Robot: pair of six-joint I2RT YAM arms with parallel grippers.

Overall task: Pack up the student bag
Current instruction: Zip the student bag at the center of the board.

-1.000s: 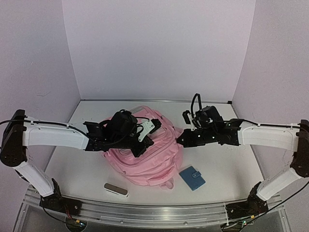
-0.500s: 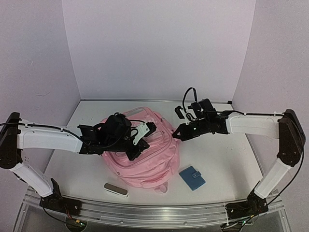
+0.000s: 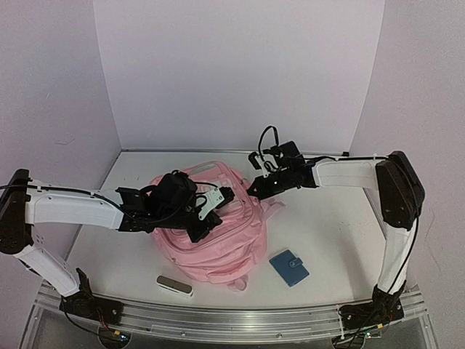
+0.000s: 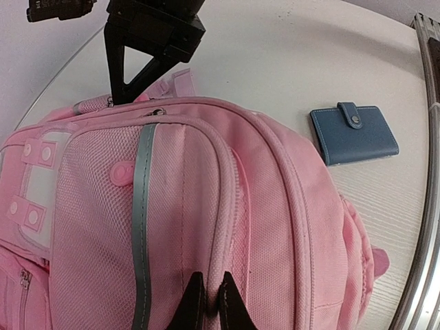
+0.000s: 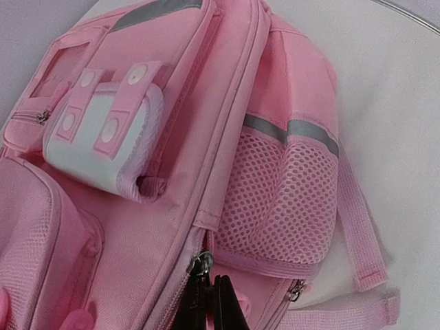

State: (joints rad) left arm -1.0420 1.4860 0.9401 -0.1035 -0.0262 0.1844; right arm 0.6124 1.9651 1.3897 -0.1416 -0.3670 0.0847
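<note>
since the right gripper (image 5: 210,292), clamped on the zip pull (image 5: 201,263), has travelled rearward along the student bag (image 3: 218,247) lying mid-table, the zip is judged part-opened. left gripper (image 4: 208,302) pinches bag fabric, fingertips nearly together. blue wallet (image 3: 289,267) unpacked.

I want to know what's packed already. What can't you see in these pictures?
Inside the soft pink fabric backpack: every view shows only its outer fabric.
Small grey oblong object: top view, too small to identify.
Right gripper: right wrist view, bottom edge cuts off its fingers; grip on the metal zip pull unclear.
Left gripper: left wrist view, cut off likewise; grip unclear.
</note>
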